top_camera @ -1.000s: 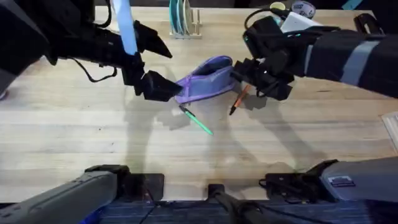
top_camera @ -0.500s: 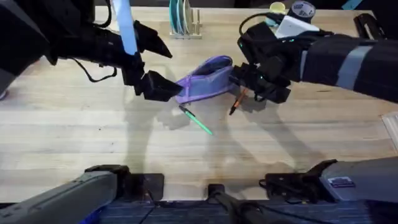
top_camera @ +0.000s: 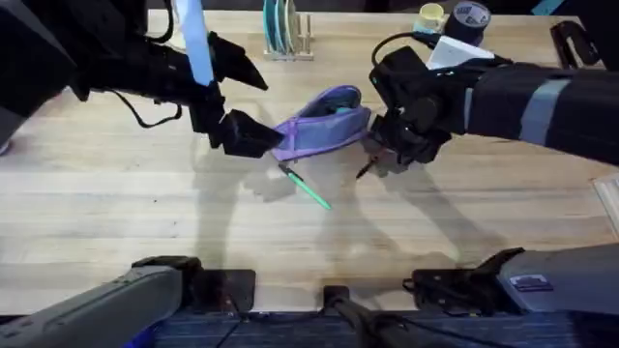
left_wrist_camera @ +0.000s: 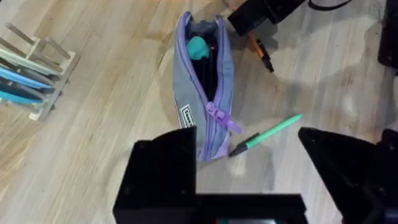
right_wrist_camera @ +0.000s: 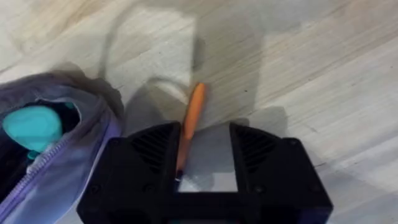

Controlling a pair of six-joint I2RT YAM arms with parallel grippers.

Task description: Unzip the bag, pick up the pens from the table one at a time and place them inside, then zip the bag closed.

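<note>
The bag [top_camera: 324, 124] lies unzipped on the table [top_camera: 116, 213], its lavender zipper edges parted and a teal patch showing inside [left_wrist_camera: 198, 47]. My left gripper [top_camera: 253, 138] is open at the bag's left end; in the left wrist view that end [left_wrist_camera: 208, 134] sits beside one finger [left_wrist_camera: 165, 171]. The green pen [top_camera: 306, 187] lies just in front of the bag. My right gripper [right_wrist_camera: 205, 165] is half open and closing and low over the orange pen [right_wrist_camera: 191, 121], with a finger on each side of it; the pen's dark tip [top_camera: 363, 172] pokes out toward me.
A small rack holding plates [top_camera: 282, 29] stands at the back centre. A yellow cup [top_camera: 430, 15], a tape roll [top_camera: 471, 13] and a white object [top_camera: 456, 39] sit at the back right. Bare wood stretches across the front.
My right gripper has edged down over the orange pen, now straddling it. The left arm, the bag and the green pen have stayed put.
</note>
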